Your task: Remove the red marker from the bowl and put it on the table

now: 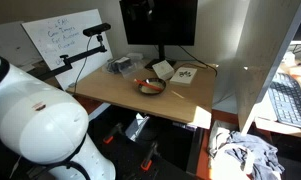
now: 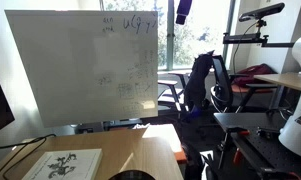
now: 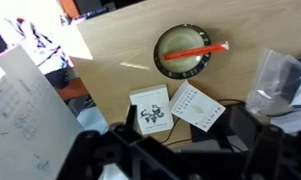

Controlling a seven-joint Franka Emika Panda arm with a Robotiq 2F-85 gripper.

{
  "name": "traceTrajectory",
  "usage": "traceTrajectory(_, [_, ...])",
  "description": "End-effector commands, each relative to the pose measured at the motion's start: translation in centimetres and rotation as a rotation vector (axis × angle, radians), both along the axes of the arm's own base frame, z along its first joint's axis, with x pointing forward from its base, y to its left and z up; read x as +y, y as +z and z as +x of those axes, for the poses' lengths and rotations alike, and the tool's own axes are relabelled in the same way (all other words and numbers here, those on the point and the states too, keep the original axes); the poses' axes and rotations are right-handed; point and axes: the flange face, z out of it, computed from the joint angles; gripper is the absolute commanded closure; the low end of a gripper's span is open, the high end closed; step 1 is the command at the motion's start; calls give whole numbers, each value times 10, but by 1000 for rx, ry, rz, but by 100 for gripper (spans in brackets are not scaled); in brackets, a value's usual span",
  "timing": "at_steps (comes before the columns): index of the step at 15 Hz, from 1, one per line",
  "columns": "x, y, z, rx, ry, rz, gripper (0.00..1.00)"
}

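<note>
The red marker [image 3: 195, 49] lies across the dark-rimmed bowl [image 3: 170, 62], its tip sticking out over the rim. The bowl [image 1: 150, 88] stands on the tan wooden table [image 1: 110, 88] in front of the monitor, with the marker [image 1: 149, 84] showing as a red streak in it. My gripper [image 3: 188, 128] hangs high above the table's back edge, well away from the bowl. Its dark fingers stand apart at the bottom of the wrist view, with nothing between them. It also shows at the top of an exterior view [image 1: 140, 6].
Two printed cards [image 3: 150, 108] [image 3: 197, 105] lie behind the bowl. A clear plastic container [image 3: 280, 85] stands to one side of them. A black monitor [image 1: 158, 22] stands at the back of the table. A whiteboard [image 2: 85, 65] stands beside the table.
</note>
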Motion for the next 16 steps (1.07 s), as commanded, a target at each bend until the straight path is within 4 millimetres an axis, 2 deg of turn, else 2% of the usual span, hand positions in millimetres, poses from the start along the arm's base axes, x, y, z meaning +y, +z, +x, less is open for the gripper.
traceTrajectory(1, [0, 1, 0, 1, 0, 0, 0])
traceTrajectory(7, [0, 1, 0, 1, 0, 0, 0])
traceTrajectory(9, [0, -8, 11, -4, -157, -23, 0])
traceTrajectory(12, [-4, -38, 41, 28, -321, 2, 0])
traceTrajectory(16, [4, -92, 95, 68, -538, 88, 0])
